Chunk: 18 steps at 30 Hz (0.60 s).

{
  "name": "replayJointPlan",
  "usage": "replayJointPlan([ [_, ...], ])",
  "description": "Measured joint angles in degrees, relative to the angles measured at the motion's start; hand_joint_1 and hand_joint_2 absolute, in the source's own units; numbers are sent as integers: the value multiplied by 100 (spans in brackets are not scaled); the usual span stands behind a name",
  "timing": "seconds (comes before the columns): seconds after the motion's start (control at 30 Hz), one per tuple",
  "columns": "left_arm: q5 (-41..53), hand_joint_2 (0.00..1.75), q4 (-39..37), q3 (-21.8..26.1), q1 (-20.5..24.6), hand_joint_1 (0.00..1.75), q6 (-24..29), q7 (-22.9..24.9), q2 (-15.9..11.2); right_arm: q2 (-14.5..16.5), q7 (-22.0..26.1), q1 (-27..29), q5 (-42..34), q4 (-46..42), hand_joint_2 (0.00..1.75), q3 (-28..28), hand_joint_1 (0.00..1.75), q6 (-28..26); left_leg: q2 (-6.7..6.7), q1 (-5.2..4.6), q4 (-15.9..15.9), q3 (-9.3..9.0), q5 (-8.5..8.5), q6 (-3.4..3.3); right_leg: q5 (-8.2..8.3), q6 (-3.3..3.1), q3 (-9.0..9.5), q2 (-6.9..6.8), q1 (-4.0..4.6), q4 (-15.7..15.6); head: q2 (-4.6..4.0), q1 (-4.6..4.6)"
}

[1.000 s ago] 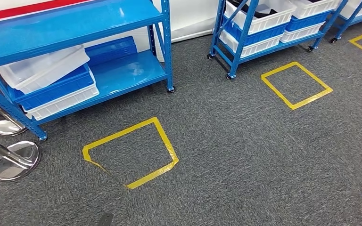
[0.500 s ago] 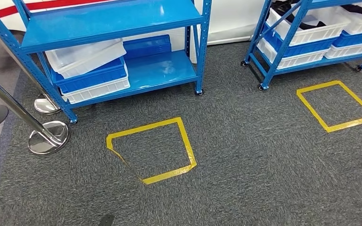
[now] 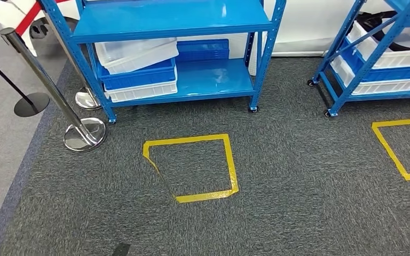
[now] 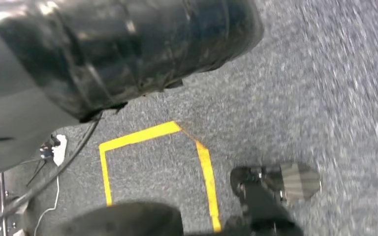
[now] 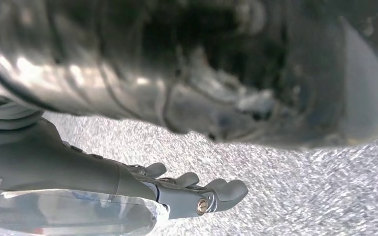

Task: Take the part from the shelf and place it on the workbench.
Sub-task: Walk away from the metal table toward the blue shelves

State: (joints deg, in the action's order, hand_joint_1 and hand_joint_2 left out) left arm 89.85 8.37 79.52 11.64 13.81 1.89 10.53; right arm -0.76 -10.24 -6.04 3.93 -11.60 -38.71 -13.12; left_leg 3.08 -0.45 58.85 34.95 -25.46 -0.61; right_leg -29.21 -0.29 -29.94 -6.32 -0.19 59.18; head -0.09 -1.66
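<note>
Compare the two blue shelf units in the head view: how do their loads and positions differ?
The left shelf unit is cut off at the top, its lower level holding one stack of blue and white bins with bare shelf beside it. The right shelf unit, cut off at the edge, is packed with bins. Both are blue and stand on castors.

- Grey carpet floor (image 3: 299,192) carries two blue shelves
- Left shelf (image 3: 176,18): its lower board holds a stack of crates (image 3: 139,74), white and blue, clear bin tilted on top; a blue crate (image 3: 203,49) stands behind
- Right shelf (image 3: 373,48) holds white and blue crates
- Yellow tape squares (image 3: 192,168) lie on the carpet
- Two chrome post bases (image 3: 85,133) stand at the carpet's edge
</note>
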Motion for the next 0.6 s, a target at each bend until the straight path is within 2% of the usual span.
replayJointPlan([
  [0.03, -1, 0, 0, 0, -8, 0, 3, 2, -2, 3, -3, -10, 0, -2, 0, 0, 0, -19, -65, 14, -29, -13, 12, -34, -14, 31, 15, -31, -3, -11, 0, -2],
  [0.07, -2, 0, 0, 0, -16, 0, 5, 4, -3, 5, -10, -19, -2, -4, 0, 0, 0, -53, -124, 26, -72, -35, 28, -64, -46, 63, 25, 19, -12, 9, 0, 8],
  [0.1, -4, 0, 0, 0, -17, 0, 7, 6, -3, 8, -24, -23, -15, -6, 0, 0, 0, -110, -173, 43, -115, -60, 51, -100, -123, 91, -3, 134, -21, 101, 0, 20],
  [0.17, -14, 0, 0, 0, -4, 0, 9, 8, 2, 9, -62, -16, -69, -6, 0, 0, 0, -246, -257, 58, -164, -96, 80, -156, -415, 129, -244, 450, -40, 633, 0, 52],
  [0.23, -29, 0, 0, 0, 1, 0, 9, 15, 5, 10, -93, 6, -114, -5, 0, 0, 0, -327, -346, 54, -161, -95, 79, -186, -675, 153, -623, 579, -45, 1325, 0, 57],
  [0.27, -34, 0, 0, 1, -5, 0, 10, 22, 5, 11, -103, 18, -121, -5, 0, 0, 0, -340, -395, 53, -157, -97, 75, -185, -661, 164, -735, 592, -51, 1482, 0, 57],
  [0.3, -38, 0, 0, 1, -11, 0, 10, 30, 5, 12, -109, 27, -123, -4, 0, 0, 0, -345, -438, 53, -148, -101, 68, -180, -536, 174, -750, 596, -63, 1429, 0, 57],
  [0.37, -39, 0, 0, 2, -18, 0, 11, 38, 5, 13, -119, 32, -127, -3, 0, 0, 0, -349, -508, 57, -104, -101, 41, -147, -97, 185, -529, 618, -101, 805, 0, 58],
  [0.43, -39, 0, 0, 2, -16, 0, 13, 37, 5, 16, -124, 25, -126, -3, 0, 0, 0, -356, -551, 46, -24, -68, 1, -82, 137, 159, -314, 675, -105, 233, 0, 54],
  [0.47, -39, 0, 0, 2, -15, 0, 15, 35, 5, 18, -126, 23, -126, -3, 0, 0, 0, -365, -562, 47, 1, -49, -9, -48, 155, 133, -279, 701, -95, 121, 0, 51],
  [0.53, -38, 0, 0, 2, -15, 0, 23, 31, 5, 24, -137, 25, -125, -2, 0, 0, 0, -385, -575, 60, 8, -33, -8, 15, 156, 57, -273, 706, -69, 104, 0, 46],
  [0.6, -37, 0, 0, 2, -19, 0, 36, 27, 3, 28, -153, 25, -125, -1, 0, 0, 0, -404, -522, 79, 122, 17, -91, 73, 187, -21, -241, 684, -68, 63, 0, 35],
])
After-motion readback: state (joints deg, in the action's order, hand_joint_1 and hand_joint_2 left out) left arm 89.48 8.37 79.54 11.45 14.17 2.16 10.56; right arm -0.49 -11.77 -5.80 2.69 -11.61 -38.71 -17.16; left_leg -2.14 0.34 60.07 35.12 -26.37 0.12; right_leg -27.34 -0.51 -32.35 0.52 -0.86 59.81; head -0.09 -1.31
